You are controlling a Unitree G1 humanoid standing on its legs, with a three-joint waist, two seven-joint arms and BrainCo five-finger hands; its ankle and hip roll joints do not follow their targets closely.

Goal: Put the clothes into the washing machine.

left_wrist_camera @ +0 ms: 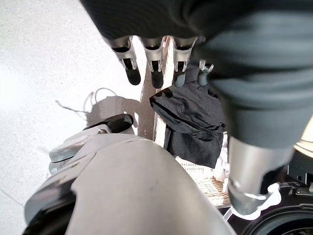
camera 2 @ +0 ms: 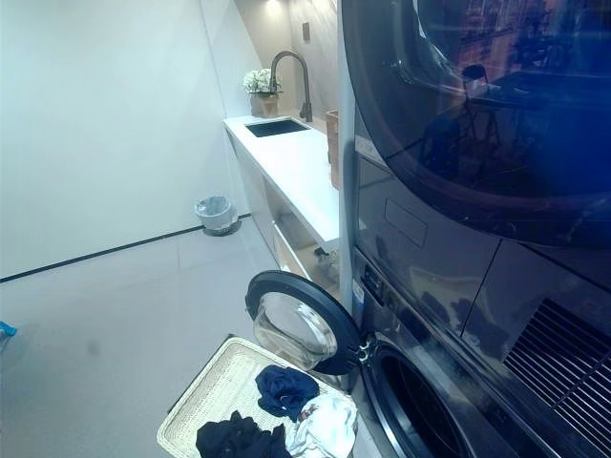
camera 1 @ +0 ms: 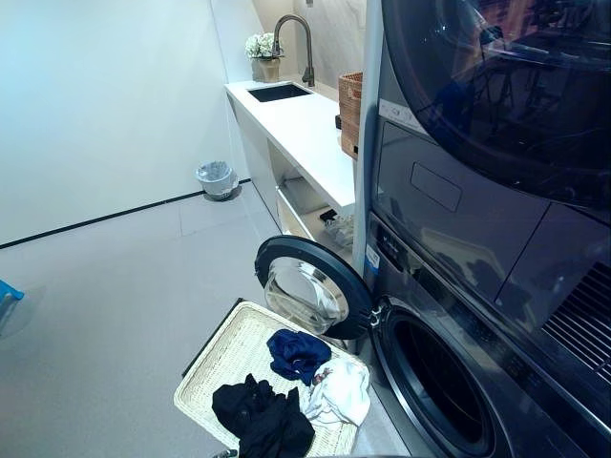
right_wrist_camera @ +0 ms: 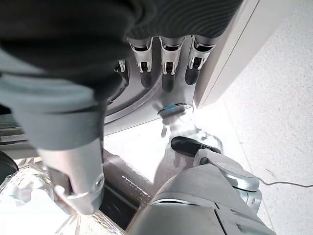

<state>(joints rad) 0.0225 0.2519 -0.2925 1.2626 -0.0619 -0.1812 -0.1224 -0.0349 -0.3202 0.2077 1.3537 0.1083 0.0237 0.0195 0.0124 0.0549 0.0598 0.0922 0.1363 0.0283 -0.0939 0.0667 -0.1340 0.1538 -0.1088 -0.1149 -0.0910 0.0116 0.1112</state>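
Note:
A flat wicker laundry basket (camera 1: 224,348) lies on the floor before the washing machine. In it are a black garment (camera 1: 263,415), a navy blue one (camera 1: 296,353) and a white one (camera 1: 339,393). The washer's round door (camera 1: 310,286) stands swung open to the left, and the dark drum opening (camera 1: 444,391) is bare. My left hand (left_wrist_camera: 155,61) hangs open above the black garment (left_wrist_camera: 190,122), touching nothing. My right hand (right_wrist_camera: 165,58) hangs open close to the machine's lower front (right_wrist_camera: 142,105), holding nothing.
A dryer (camera 1: 496,86) is stacked on the washer. Behind the open door runs a white counter (camera 1: 301,129) with a sink (camera 1: 279,93), a tap, a pot of flowers (camera 1: 261,48) and a wicker box (camera 1: 350,110). A small waste bin (camera 1: 217,178) stands by the wall. Grey floor spreads to the left.

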